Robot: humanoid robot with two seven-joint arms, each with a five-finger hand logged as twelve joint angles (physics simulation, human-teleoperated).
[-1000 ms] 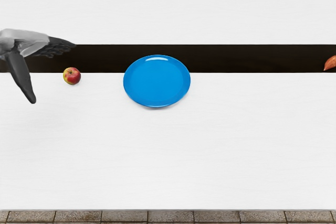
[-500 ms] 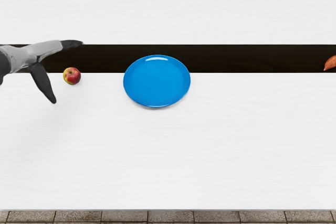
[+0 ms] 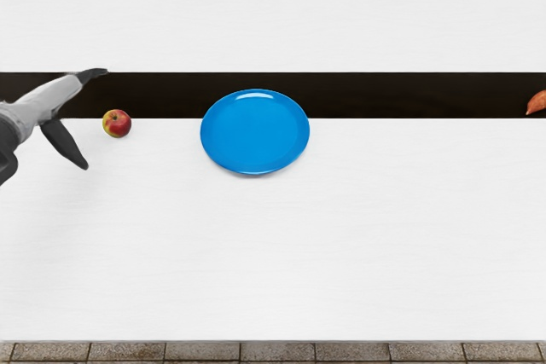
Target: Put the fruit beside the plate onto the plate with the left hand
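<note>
Head view, looking down at a slant on a white table [image 3: 273, 245]. A dark strip [image 3: 384, 95] runs across it from 9 to 3 o'clock. A blue plate [image 3: 255, 131] sits near the centre, its far rim over the strip, with nothing on it. The apple [image 3: 117, 123], red and yellow, rests on the table at 9 o'clock from the plate, well apart from it, at the strip's near edge. My left hand [image 3: 47, 112] comes in at the 9 o'clock edge, just beside the apple but not touching it. Its fingers [image 3: 85, 75] point toward 2 o'clock and the thumb toward 5, spread wide, holding nothing. An orange-red object [image 3: 537, 102] is cut off at the 3 o'clock edge; I cannot tell what it is.
</note>
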